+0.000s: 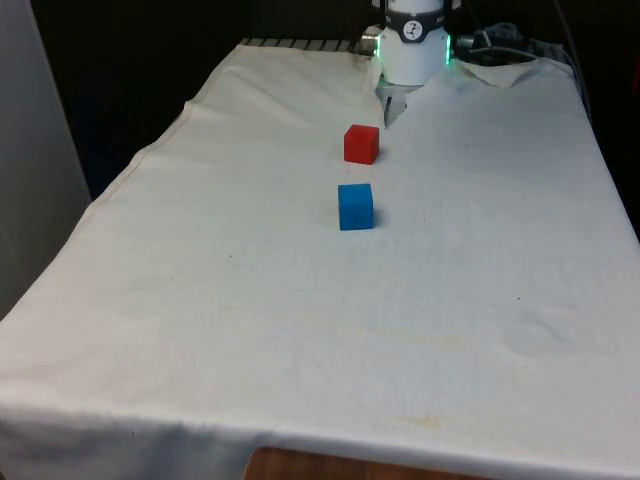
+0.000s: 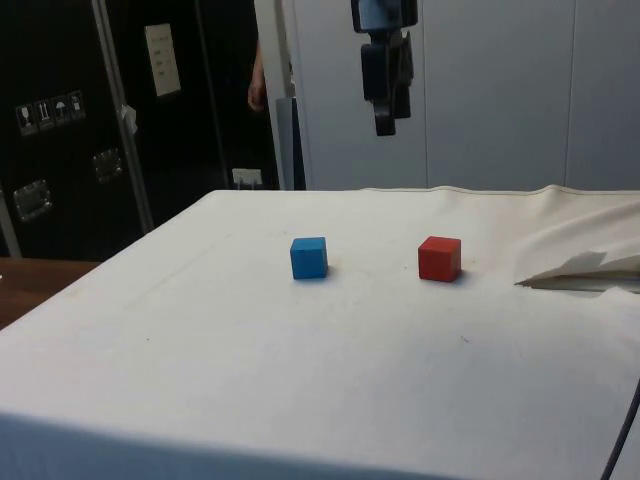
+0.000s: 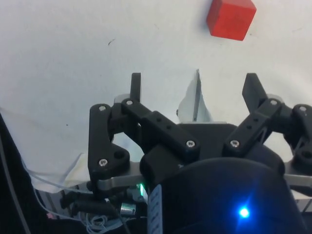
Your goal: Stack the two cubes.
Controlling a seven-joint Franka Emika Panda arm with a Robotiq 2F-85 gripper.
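A red cube [image 1: 361, 143] and a blue cube [image 1: 355, 206] rest apart on the white cloth, the red one closer to the robot's base [image 1: 413, 45]. From the side, the blue cube [image 2: 309, 257] lies left of the red cube [image 2: 440, 258]. My gripper [image 2: 385, 126] hangs high over the table, above the stretch between them. In the wrist view my gripper [image 3: 193, 87] is open, its black fingers [image 3: 135, 85] spread wide with nothing between them. The red cube [image 3: 230, 18] lies on the cloth beyond the fingertips.
A raised fold of cloth [image 2: 580, 265] lies near the robot's end of the table, beyond the red cube. Cables [image 3: 29, 180] trail by the base. A person's arm [image 2: 257, 88] shows behind the table in the side view.
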